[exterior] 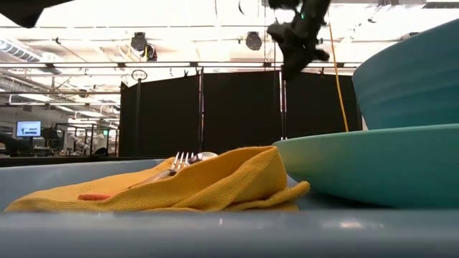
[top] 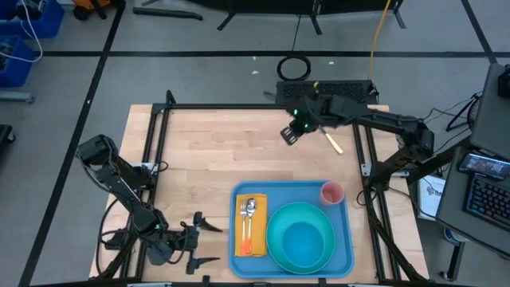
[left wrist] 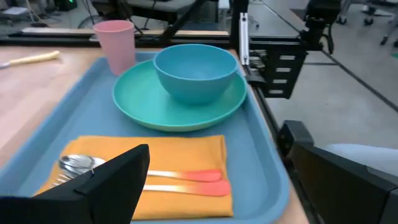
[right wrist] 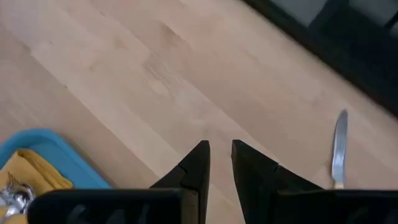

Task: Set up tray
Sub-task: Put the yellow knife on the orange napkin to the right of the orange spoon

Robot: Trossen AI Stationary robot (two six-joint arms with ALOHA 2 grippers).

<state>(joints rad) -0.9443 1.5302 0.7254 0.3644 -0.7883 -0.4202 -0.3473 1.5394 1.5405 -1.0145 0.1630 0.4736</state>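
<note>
- Tray (top: 344, 239), blue plastic with rounded corners and a raised rim, lies flat on the wooden table (top: 215, 151) at the near edge, right of centre in the high view.
- On it, a teal plate (top: 275, 235) carries a blue bowl (top: 303, 243); a pink cup (top: 331, 193) stands in the far right corner, just beside the plate.
- An orange-yellow napkin (top: 253, 227) lies along the tray's left side, with a fork and spoon (top: 249, 219) resting on top, their handles orange-pink.
- Handling, as a judgement: the tray looks stiff but light and fairly slick; loaded as it is, the cup could tip and the cutlery could slide if it were dragged or tilted. The raised rim at a bare edge is the sensible place to take hold, keeping it level.
- A knife (top: 333, 142) with a pale handle lies on the table's far right part, well apart from the tray; judged from the task, it is the one piece not yet set.
- Right gripper (top: 290, 134) hangs above the far middle of the table, near the knife but not touching it; its fingers (right wrist: 198, 162) stand close together with a narrow gap and hold nothing.
- Left gripper (top: 205, 243) hovers well above the table at the near left, just beside the tray's left edge, fingers spread wide and empty, pointing toward the napkin.
</note>
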